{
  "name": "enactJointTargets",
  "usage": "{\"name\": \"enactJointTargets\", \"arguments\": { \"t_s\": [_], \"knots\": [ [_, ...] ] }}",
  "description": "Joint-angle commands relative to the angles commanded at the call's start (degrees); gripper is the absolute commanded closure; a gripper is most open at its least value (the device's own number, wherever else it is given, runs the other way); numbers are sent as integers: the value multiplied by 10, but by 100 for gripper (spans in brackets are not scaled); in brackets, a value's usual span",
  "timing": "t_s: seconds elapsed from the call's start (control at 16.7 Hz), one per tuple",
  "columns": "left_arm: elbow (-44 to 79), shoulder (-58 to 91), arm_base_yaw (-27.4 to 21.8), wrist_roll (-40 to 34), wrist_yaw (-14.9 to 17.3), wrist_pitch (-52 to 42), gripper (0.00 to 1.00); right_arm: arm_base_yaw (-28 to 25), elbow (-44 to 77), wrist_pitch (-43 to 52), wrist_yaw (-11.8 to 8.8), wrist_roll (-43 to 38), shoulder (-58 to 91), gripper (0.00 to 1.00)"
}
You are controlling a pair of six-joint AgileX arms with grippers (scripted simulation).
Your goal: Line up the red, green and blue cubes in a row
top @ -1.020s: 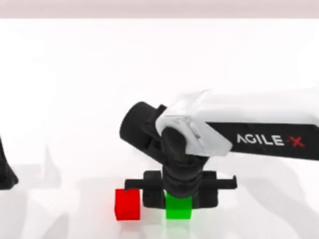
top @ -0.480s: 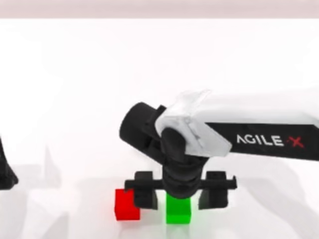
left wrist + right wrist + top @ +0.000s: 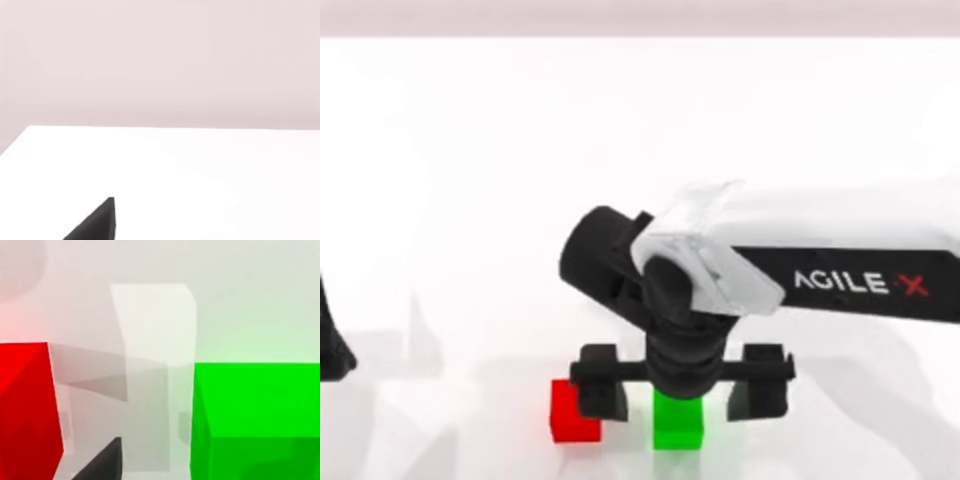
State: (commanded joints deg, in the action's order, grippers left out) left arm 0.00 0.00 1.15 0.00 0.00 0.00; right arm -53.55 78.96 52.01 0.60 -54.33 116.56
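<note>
Nearest the table's front edge, in the top view, the green cube point(image 3: 677, 421) sits just right of the red cube point(image 3: 572, 412), with a narrow strip of table between them. My right gripper point(image 3: 682, 392) hangs over the green cube with its fingers spread wide, one finger point(image 3: 599, 385) overlapping the red cube's corner and the other well out on the green cube's far side; they hold nothing. The right wrist view shows the two cubes side by side, green point(image 3: 255, 420) and red point(image 3: 27, 410), apart, with bare table between.

I judge the green cube placed and released, so the step in hand is letting go. Next I should lift straight up, clear of both cubes, without nudging red. The blue cube is nowhere in view and must be found.

Farther off, my left arm point(image 3: 332, 345) sits parked at the table's left edge.
</note>
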Motion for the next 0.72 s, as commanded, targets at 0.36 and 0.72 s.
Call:
{"name": "enactJointTargets", "arguments": {
  "t_s": [0.36, 0.72],
  "knots": [
    [0, 0, 0, 0, 0, 0, 0, -4, 62, 90, 0, -2, -25, 0],
    [0, 0, 0, 0, 0, 0, 0, -6, 101, 146, 0, 1, -45, 0]
  ]
}}
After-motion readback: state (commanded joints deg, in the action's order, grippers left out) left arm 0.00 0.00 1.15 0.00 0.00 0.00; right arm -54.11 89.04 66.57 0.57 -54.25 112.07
